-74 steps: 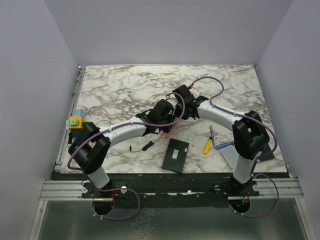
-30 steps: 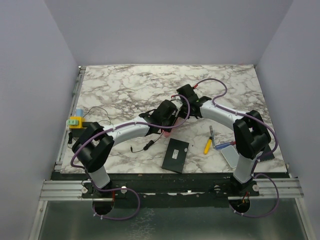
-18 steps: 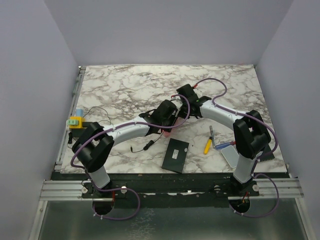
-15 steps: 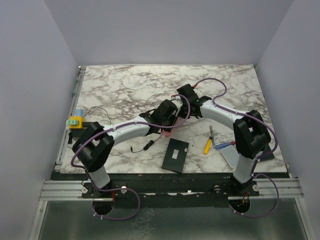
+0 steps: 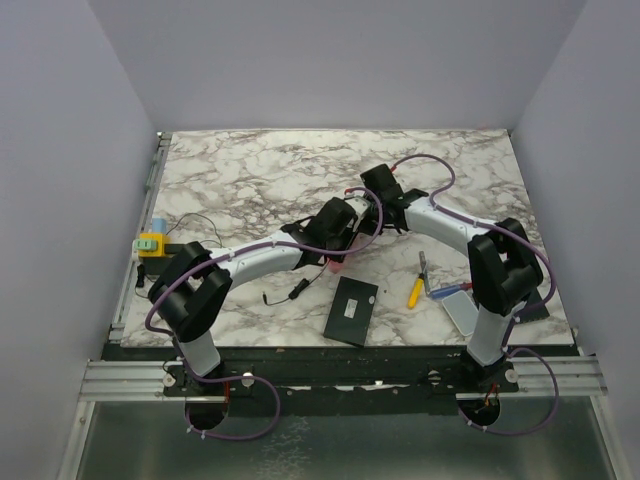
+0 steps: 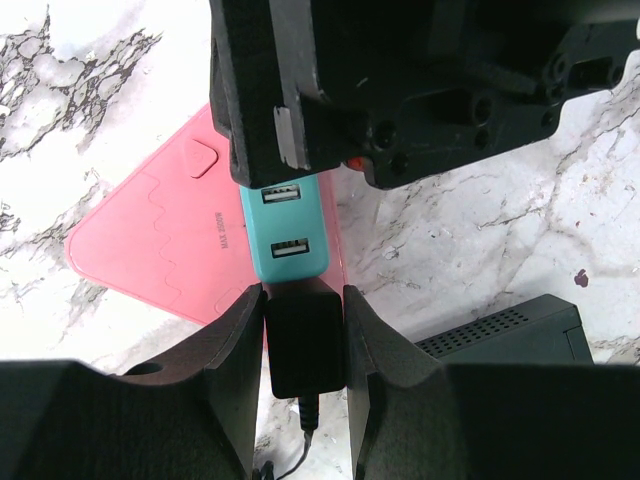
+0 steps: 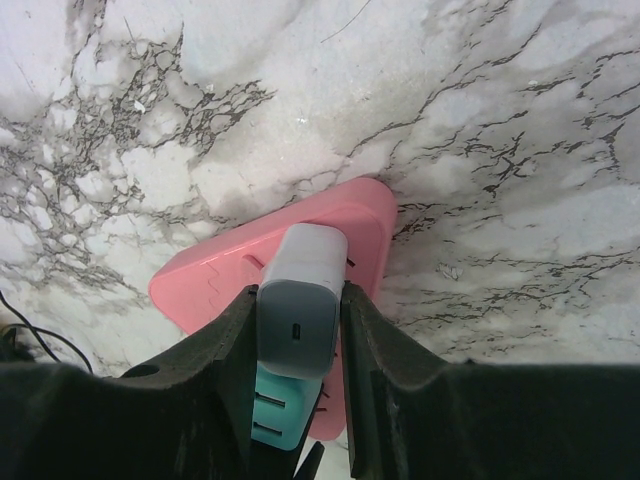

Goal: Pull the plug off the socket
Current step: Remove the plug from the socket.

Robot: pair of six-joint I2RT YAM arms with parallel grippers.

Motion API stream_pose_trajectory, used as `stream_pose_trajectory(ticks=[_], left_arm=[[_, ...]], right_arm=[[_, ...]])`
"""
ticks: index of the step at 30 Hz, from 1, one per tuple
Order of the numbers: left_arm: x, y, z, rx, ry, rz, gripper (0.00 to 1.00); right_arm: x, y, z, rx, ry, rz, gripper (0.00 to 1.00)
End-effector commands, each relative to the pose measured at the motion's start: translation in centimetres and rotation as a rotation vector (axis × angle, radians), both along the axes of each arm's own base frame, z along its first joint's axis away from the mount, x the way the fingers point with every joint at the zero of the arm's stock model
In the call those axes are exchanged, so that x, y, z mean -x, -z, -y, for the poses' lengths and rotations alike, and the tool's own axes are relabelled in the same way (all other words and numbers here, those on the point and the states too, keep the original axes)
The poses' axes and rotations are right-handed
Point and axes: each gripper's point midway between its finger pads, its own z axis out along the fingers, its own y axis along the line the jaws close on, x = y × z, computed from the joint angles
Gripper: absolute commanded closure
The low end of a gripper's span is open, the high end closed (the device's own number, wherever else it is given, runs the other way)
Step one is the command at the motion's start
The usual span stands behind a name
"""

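On the marble tabletop [image 5: 250,170] both arms meet over a pink power socket. The teal part is the socket's USB panel. The right end effector [image 7: 297,305] is clamped on a white plug in the socket, bracing it. The left end effector [image 6: 303,300] pinches the black plug [image 6: 305,345], which looks seated against the socket's near end, its cable [image 6: 306,420] trailing back. This seems to be the extraction step. The next move calls for a straight pull out of the socket's face, without twisting.

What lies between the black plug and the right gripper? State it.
The teal USB panel of the pink socket; the left wrist view shows it.
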Motion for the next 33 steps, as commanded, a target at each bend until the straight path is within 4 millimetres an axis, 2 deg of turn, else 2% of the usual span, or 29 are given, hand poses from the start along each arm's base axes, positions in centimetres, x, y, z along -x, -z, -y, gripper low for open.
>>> stream_pose_trajectory(ticks=[1, 4, 8, 16, 28, 32, 33], left_arm=[[3.4, 4.2, -0.5, -0.086, 0.079, -0.143, 1.0], [3.5, 4.2, -0.4, -0.083, 0.08, -0.147, 1.0], [3.7, 4.5, -0.2, -0.079, 0.091, -0.16, 1.0], [4.1, 4.4, 0.4, -0.062, 0.134, -0.17, 1.0], [4.2, 4.8, 0.7, -0.06, 0.15, -0.183, 1.0], [3.4, 3.7, 0.4, -0.059, 0.107, -0.141, 0.99], [3.2, 3.1, 0.5, -0.049, 0.106, -0.131, 0.93]], right_arm=[[-0.2, 1.2, -0.4, -0.023, -0.001, -0.036, 1.0], [-0.5, 0.5, -0.7, -0.073, 0.043, -0.013, 1.0], [-0.9, -0.6, -2.2, -0.137, 0.048, 0.016, 1.0], [-1.6, -1.2, -4.3, -0.094, 0.004, 0.013, 1.0], [-2.1, -1.5, -5.0, -0.02, -0.016, 0.016, 1.0], [-1.7, -1.7, -4.9, -0.033, -0.034, 0.045, 1.0], [-1.7, -1.9, -4.8, -0.033, -0.052, 0.061, 1.0]])
